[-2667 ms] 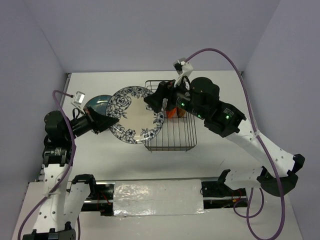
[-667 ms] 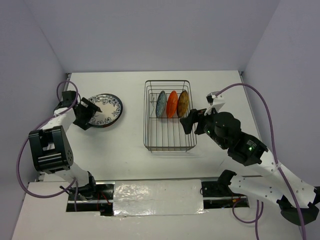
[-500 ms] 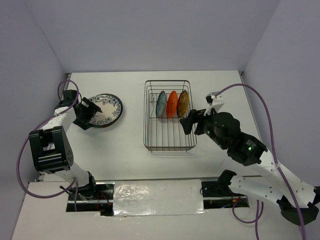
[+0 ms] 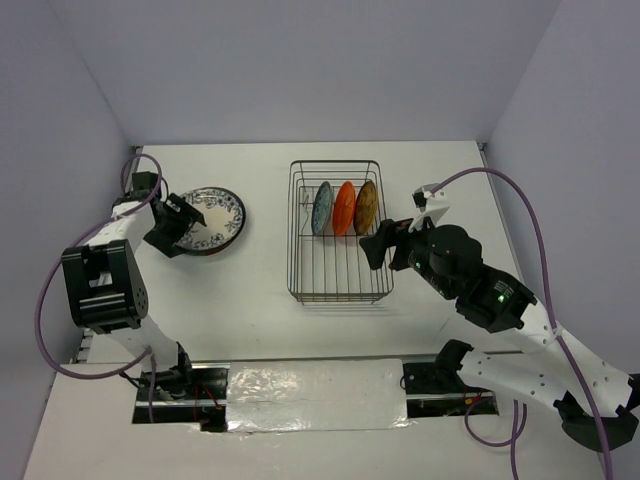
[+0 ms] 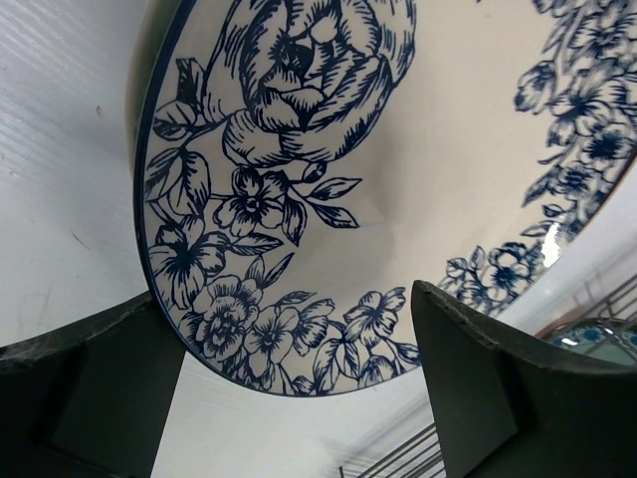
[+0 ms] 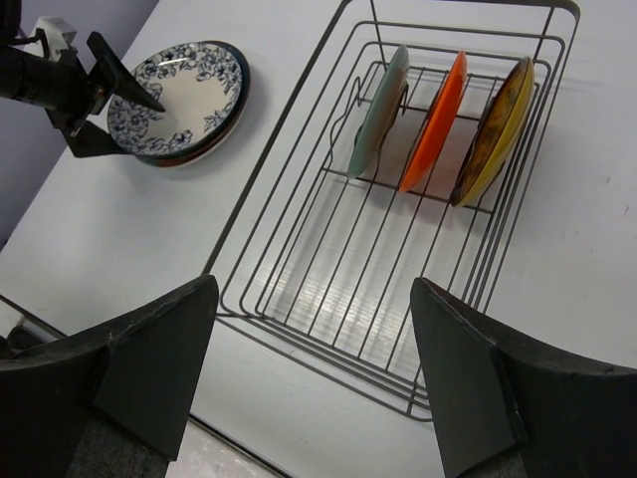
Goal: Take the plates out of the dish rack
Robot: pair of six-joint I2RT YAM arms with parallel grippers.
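A white table [image 4: 262, 300] stands between pale lavender walls [image 4: 300, 70].

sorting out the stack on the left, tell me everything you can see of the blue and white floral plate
The plate is round, white and glazed-looking, with a dark blue floral band and a thin blue edge. It lies flat, face up, on another dish whose dark rim shows beneath it, on the white table left of the dish rack. The left gripper has its open fingers at the plate's rim; contact cannot be told.

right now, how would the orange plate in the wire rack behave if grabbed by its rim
The smooth orange ceramic plate looks rigid, probably slippery and chippable. Standing on edge in the dark wire dish rack, it could roll or tip toward the yellow plate.
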